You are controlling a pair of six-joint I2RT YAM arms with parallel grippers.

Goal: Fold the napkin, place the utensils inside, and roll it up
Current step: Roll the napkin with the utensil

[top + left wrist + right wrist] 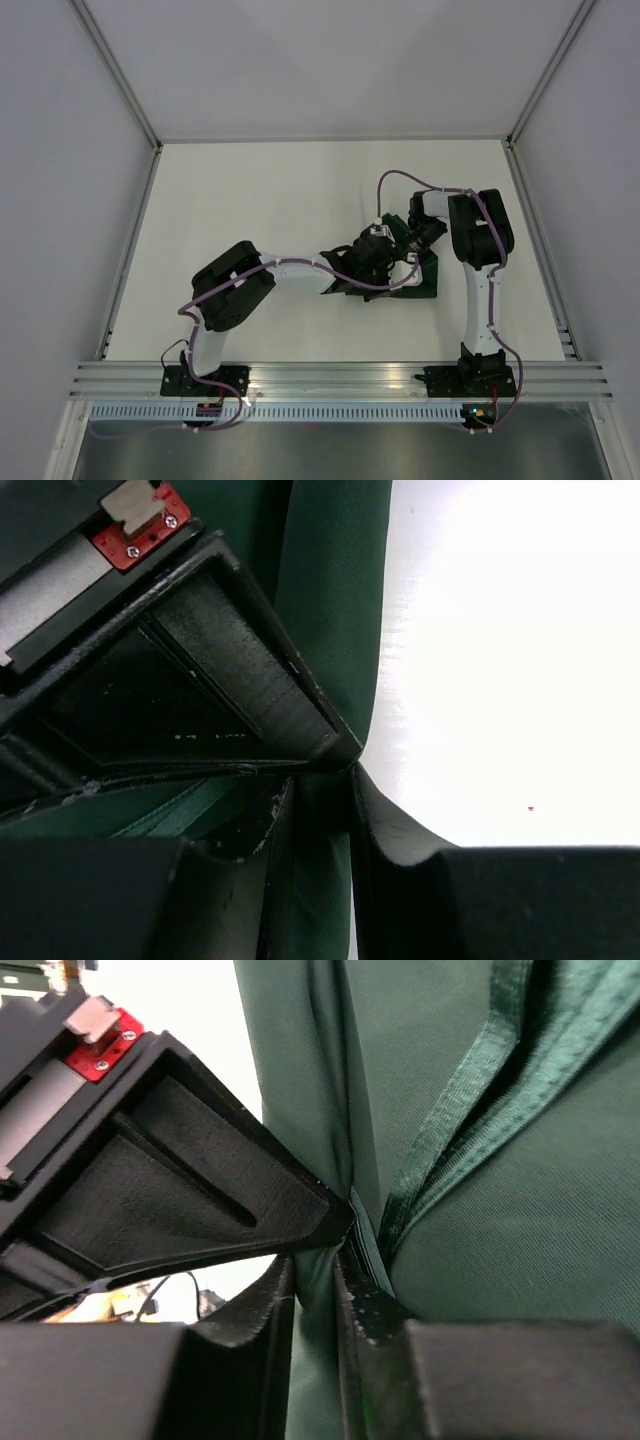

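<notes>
Top external view: napkin [426,286] is lying bunched on the table [260,200]. Left gripper [338,770] is pinching its fabric between closed jaws; right gripper is opening, with fabric between its jaws.

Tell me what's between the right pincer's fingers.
A fold of the dark green napkin, lying between the right pincer's fingers; its hemmed edge runs up from the tips. Right wrist view shows it.

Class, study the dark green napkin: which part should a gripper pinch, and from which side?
Pinch the napkin at its thin edge, coming in from the bare table side. It is limp, layered cloth, so only an edge fits a gripper; the left gripper pinches one there.
</notes>
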